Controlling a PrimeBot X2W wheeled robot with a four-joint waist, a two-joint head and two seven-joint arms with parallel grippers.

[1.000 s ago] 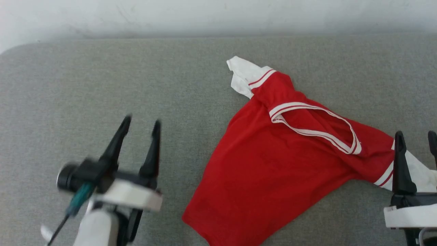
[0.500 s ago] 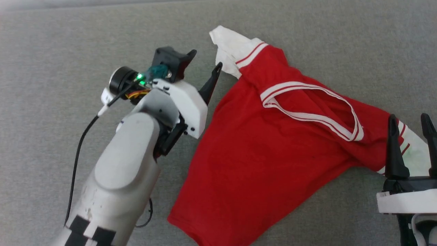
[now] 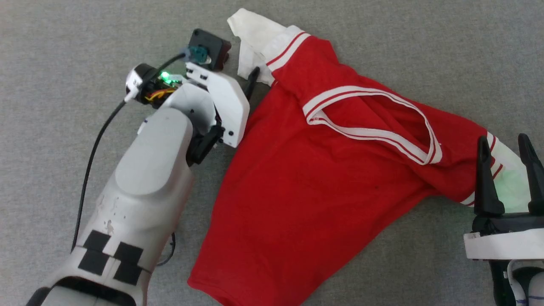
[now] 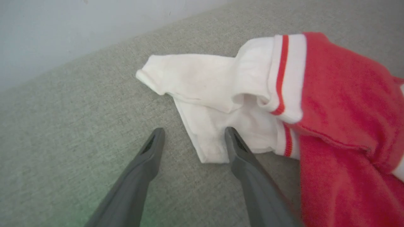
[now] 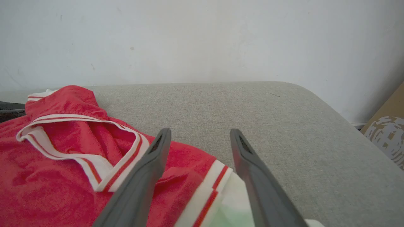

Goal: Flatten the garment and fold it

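Garment (image 3: 318, 182) on grey surface (image 3: 403, 38), white wall (image 5: 202, 37)

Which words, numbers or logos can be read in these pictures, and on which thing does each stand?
No text is readable.
brown cardboard: white print, too blurred to read.
garment: no lettering visible.
left forearm: black squares, no letters.

A grey, coarse-woven, fabric-covered tabletop (image 3: 63, 42) with a rounded corner stands against a plain white wall (image 5: 202, 37) marked with faint scuffs. A brown cardboard piece with white print (image 5: 386, 135) shows past that corner, low by the wall.
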